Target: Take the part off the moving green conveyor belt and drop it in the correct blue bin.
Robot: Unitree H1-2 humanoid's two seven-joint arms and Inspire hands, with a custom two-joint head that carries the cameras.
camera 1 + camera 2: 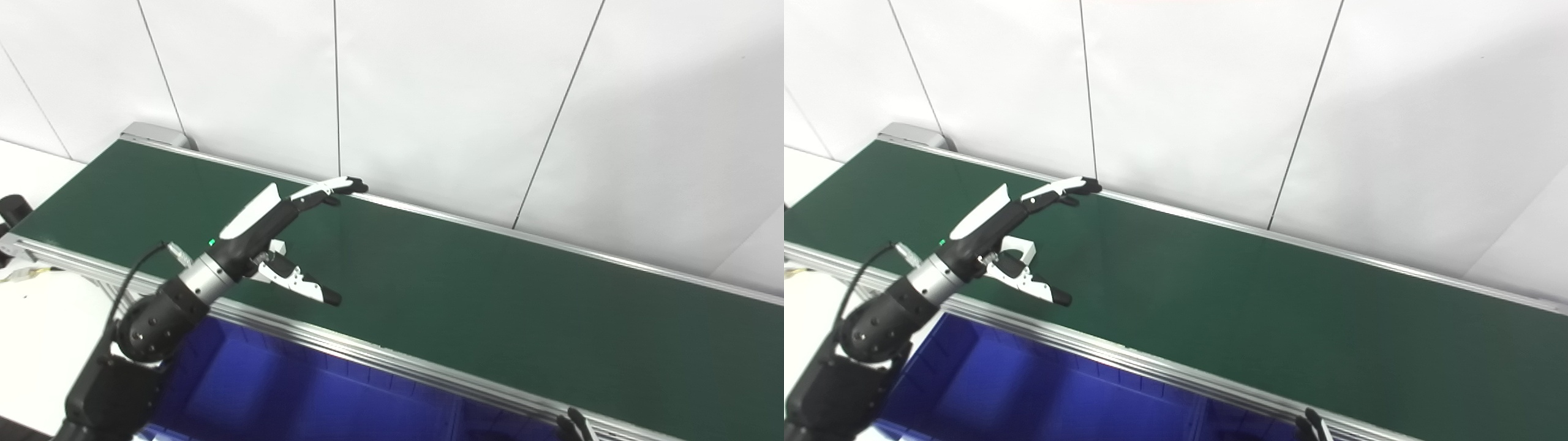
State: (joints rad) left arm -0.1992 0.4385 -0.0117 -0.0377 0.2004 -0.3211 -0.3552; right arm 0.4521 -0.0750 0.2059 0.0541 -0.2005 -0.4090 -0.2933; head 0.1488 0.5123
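Nearest you, the blue bin [1041,392] sits below the belt's aluminium near rail [1127,358]. At the bottom edge only the right hand's [572,425] dark fingertips show — you cannot tell its state. The left hand [278,239] hovers over the green conveyor belt [490,294], fingers and thumb spread wide, holding nothing. The right eye view shows a small white part [1020,246] just behind the thumb; the left eye view mostly hides it. The belt right of the hand lies bare up to the far rail [551,242] — white wall panels [429,92] stand directly behind.
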